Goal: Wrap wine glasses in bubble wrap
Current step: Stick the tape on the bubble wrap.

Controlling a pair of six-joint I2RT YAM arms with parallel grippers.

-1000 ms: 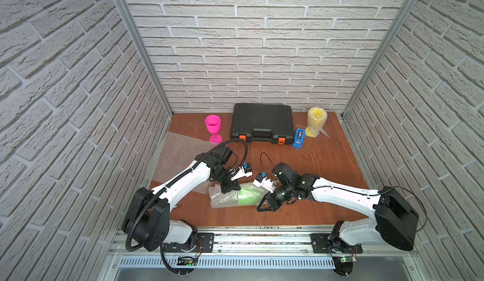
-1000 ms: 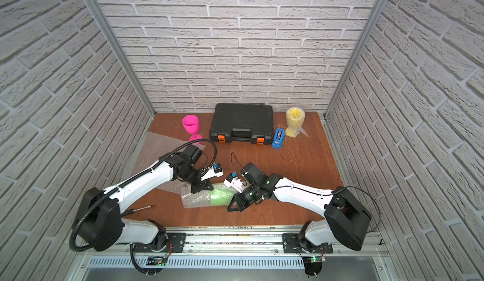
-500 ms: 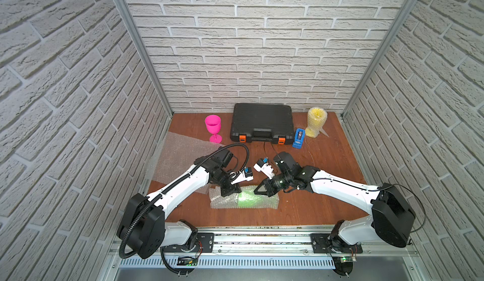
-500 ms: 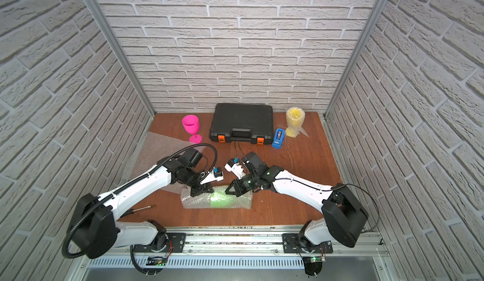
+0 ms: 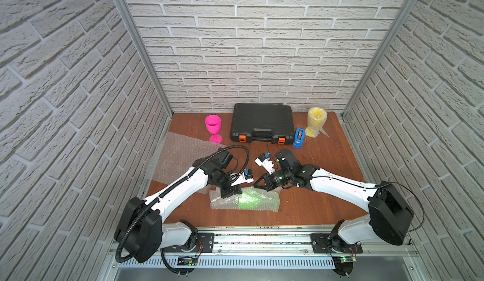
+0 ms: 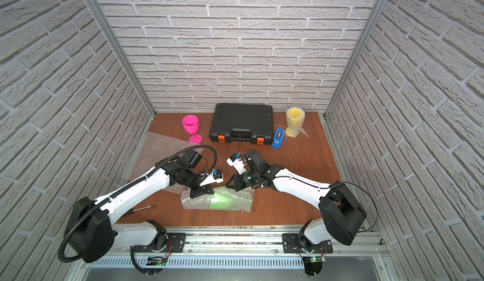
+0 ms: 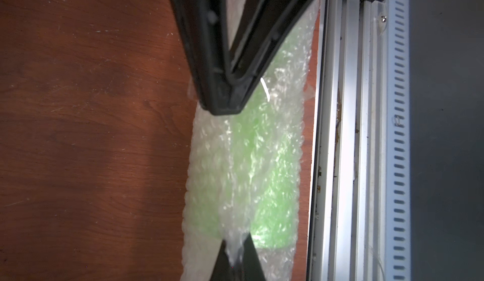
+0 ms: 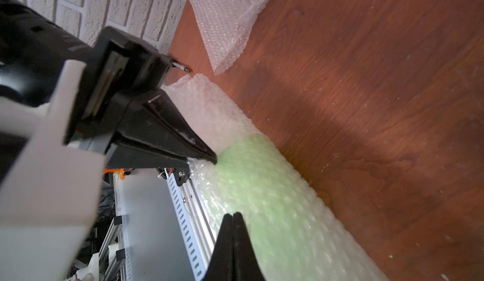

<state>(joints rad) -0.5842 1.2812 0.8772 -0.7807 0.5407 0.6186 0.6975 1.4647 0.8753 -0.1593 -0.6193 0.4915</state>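
Note:
The lime green wine glass (image 5: 250,200) (image 6: 223,200) lies on its side near the table's front edge, rolled inside bubble wrap (image 5: 222,203) (image 7: 209,161) (image 8: 275,201). My left gripper (image 5: 234,192) (image 6: 203,192) (image 7: 234,251) is shut on a fold of that bubble wrap at the roll's left-middle. My right gripper (image 5: 258,185) (image 6: 228,185) (image 8: 233,215) is shut with nothing between its fingers, just over the roll's back edge. The pink wine glass (image 5: 213,126) (image 6: 190,126) stands bare at the back left. At the back right, the yellow wine glass (image 5: 316,121) (image 6: 294,121) stands wrapped.
A flat bubble wrap sheet (image 5: 180,159) (image 6: 154,154) (image 8: 225,17) lies along the left wall. A black case (image 5: 262,125) and a blue tape dispenser (image 5: 298,137) sit at the back. A thin metal tool (image 6: 142,209) lies at the front left. The metal rail (image 7: 348,161) runs beside the roll.
My right gripper has left the roll's front right end and moved straight back over its back edge. The left gripper has barely moved, still pinching the wrap.

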